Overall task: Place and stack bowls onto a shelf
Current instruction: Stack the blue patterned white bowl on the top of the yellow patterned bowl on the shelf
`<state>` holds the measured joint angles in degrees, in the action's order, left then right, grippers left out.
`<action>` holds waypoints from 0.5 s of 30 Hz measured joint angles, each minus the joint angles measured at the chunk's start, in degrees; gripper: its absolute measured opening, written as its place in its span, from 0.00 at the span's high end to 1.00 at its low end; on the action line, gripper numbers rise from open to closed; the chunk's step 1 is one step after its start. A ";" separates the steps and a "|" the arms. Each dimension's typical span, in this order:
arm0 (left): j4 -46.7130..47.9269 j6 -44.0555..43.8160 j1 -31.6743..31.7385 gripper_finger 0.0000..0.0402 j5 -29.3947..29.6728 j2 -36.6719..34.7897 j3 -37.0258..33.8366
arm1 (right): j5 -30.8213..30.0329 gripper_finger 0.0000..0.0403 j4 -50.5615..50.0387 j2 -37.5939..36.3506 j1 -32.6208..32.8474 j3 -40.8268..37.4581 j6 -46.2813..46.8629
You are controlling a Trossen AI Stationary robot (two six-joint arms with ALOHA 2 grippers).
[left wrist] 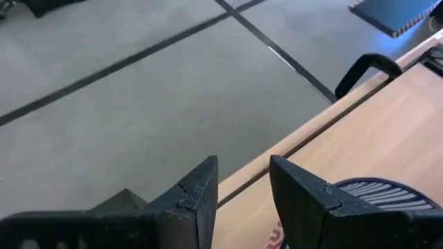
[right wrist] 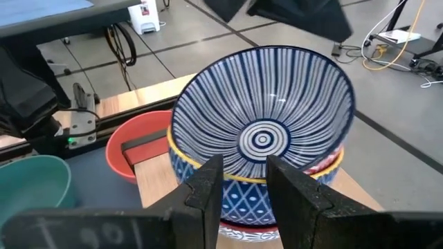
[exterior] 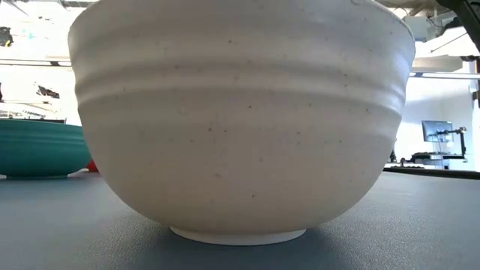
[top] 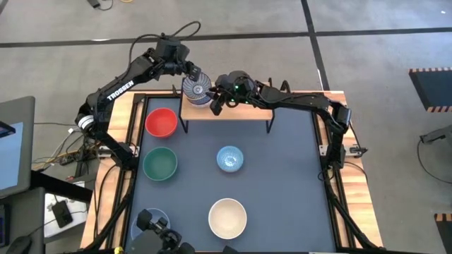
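Observation:
A stack of bowls stands on the left end of the light-wood shelf. The blue-and-white ribbed bowl is on top. Below it show a yellow rim, a blue patterned wall and a red speckled bowl. My right gripper is at the stack's right side. My left gripper is open at the stack's far side, with the ribbed bowl right beside one finger. My left gripper has the outer side of one finger right next to the ribbed bowl's rim, but I cannot tell whether they touch. My right gripper's fingertips stand in front of the stack's wall; I cannot tell whether they touch it.
On the dark table top stand a red bowl, a green bowl, a light blue bowl, a cream bowl and a grey-blue bowl near the front left corner. The shelf's right part is bare wood.

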<state>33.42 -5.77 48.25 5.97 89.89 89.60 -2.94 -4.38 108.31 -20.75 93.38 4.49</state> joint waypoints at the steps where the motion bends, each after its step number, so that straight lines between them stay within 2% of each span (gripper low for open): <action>1: 0.19 -0.13 0.01 0.71 -0.28 0.13 0.00 | 0.00 0.66 0.01 0.00 0.07 0.00 0.00; 15: 5.24 -0.62 -0.26 0.71 0.14 3.61 0.02 | -1.55 0.66 1.00 -1.88 -0.05 0.09 -2.87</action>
<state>38.65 -6.38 47.99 6.11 93.50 89.62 -4.49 -3.39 106.43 -20.80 93.47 1.62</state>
